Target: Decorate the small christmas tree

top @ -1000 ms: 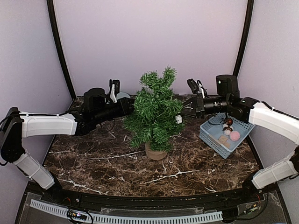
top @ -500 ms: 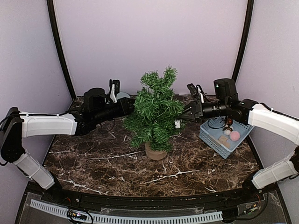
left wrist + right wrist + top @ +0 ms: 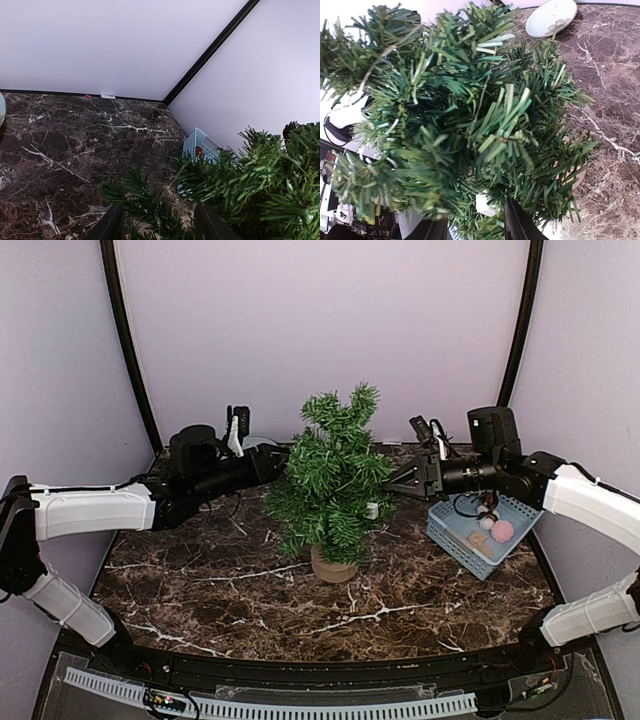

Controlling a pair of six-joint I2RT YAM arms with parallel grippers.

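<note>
- The small christmas tree (image 3: 330,478) stands upright near the middle of the dark, white-veined marble desk (image 3: 200,585), on its round tan stump base (image 3: 333,566).
- The left hand (image 3: 276,462) reaches in level from the left, with its tips at the tree's upper left branches.
- In the left wrist view its two dark fingers (image 3: 111,227) stand apart. Green needles lie in the gap, and the fingers are not pinched on any branch, so this hand is open.
- The right hand (image 3: 398,483) reaches in level from the right, with its tips just beside the outer needles at mid-height.
- In the right wrist view its fingers (image 3: 516,222) are also spread and hold nothing, so it is open too.
- A small white ornament (image 3: 485,204) hangs in the right-side foliage, just beyond the gap between those fingers and apart from them.
- A light blue slatted basket (image 3: 450,532) sits on the desk to the tree's right, under the right forearm.
- The basket holds a pink ball (image 3: 502,531), a white one and a brownish piece.
- A pale plate (image 3: 551,17) lies on the desk behind the tree, near the left hand.
</note>
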